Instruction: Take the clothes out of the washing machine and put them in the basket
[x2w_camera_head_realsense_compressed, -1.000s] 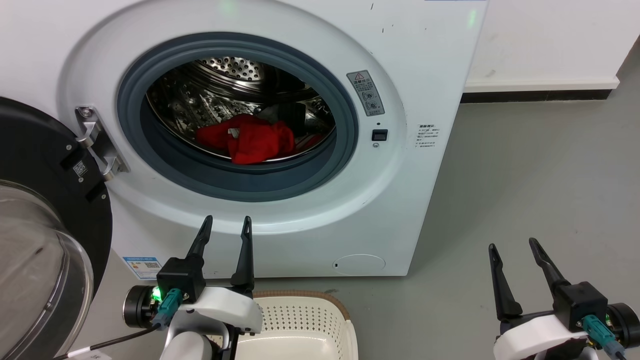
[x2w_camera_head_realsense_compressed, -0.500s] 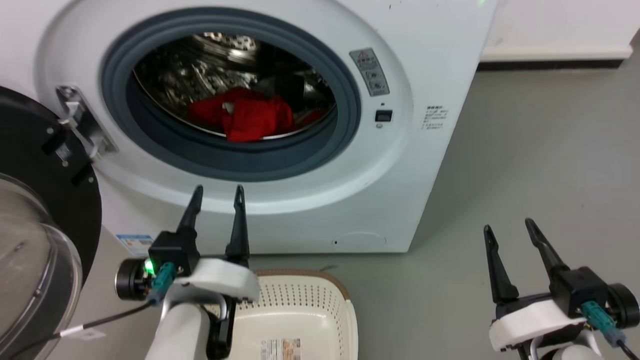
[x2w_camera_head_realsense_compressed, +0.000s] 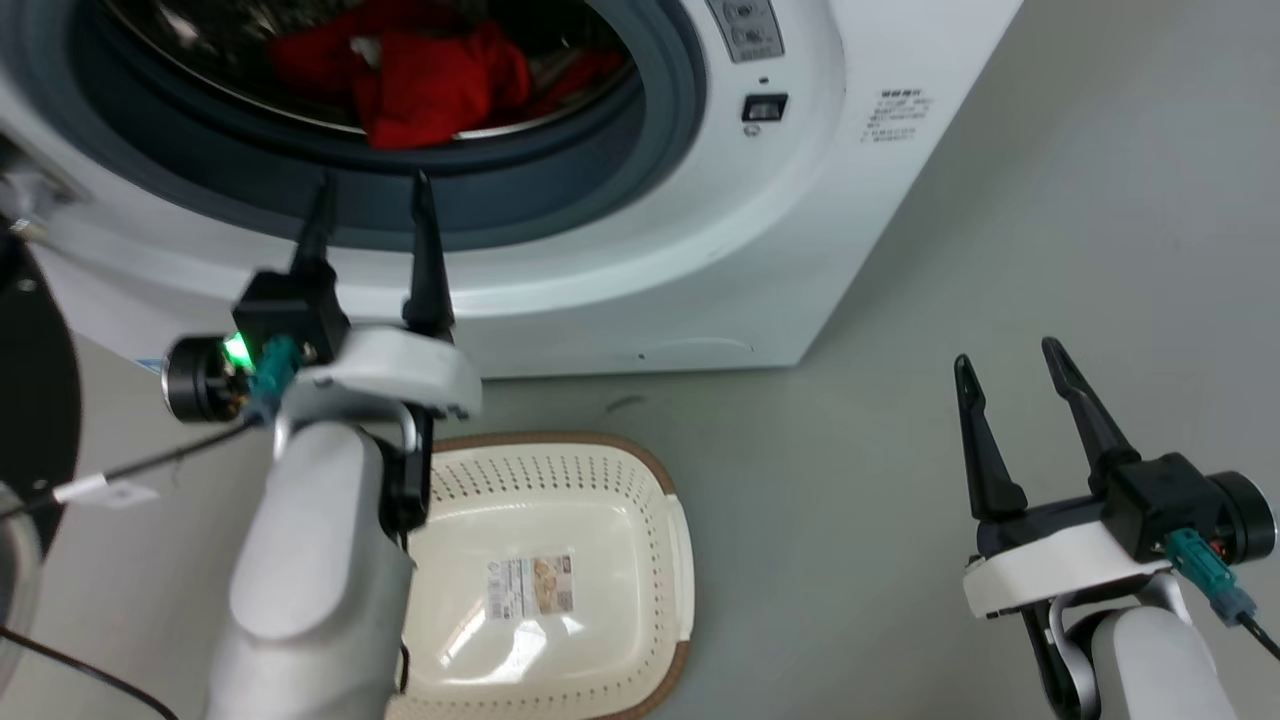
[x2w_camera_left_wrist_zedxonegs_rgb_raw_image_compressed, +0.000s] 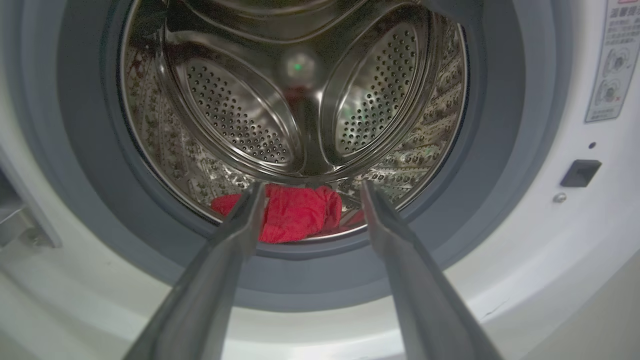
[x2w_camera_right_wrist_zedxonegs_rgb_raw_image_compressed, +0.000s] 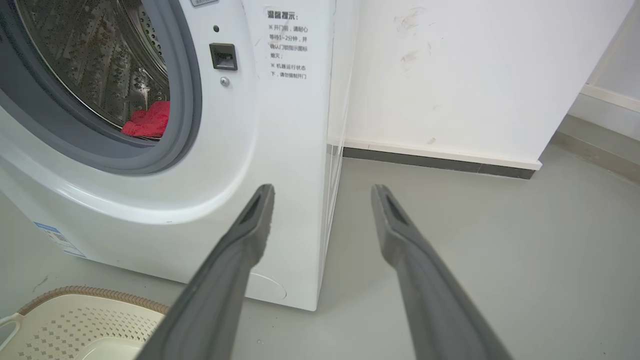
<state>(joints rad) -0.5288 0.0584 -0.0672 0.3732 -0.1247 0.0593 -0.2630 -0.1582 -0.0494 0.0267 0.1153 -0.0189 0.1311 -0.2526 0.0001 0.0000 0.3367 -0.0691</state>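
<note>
Head camera has dipped toward the floor this last second, so the washing machine (x2w_camera_head_realsense_compressed: 700, 250) porthole now sits at the top edge. The basket (x2w_camera_head_realsense_compressed: 672, 520) shows almost whole on the floor just near of the washer, with only its label sticker (x2w_camera_head_realsense_compressed: 532, 585) inside. Judged against the machine, my left gripper (x2w_camera_head_realsense_compressed: 372, 180) has come forward and a little down: its spread fingers now cross the grey rubber rim (x2w_camera_head_realsense_compressed: 600, 190), holding nothing, aimed at the clothes (x2w_camera_head_realsense_compressed: 430, 85). Right gripper (x2w_camera_head_realsense_compressed: 1006, 352) hangs spread and empty, well off to the right. Clothes: one bright red crumpled heap, low at the drum's (x2w_camera_left_wrist_zedxonegs_rgb_raw_image_compressed: 235, 115) near lip, a white scrap showing. I judge the reach begun; nothing grasped.
</note>
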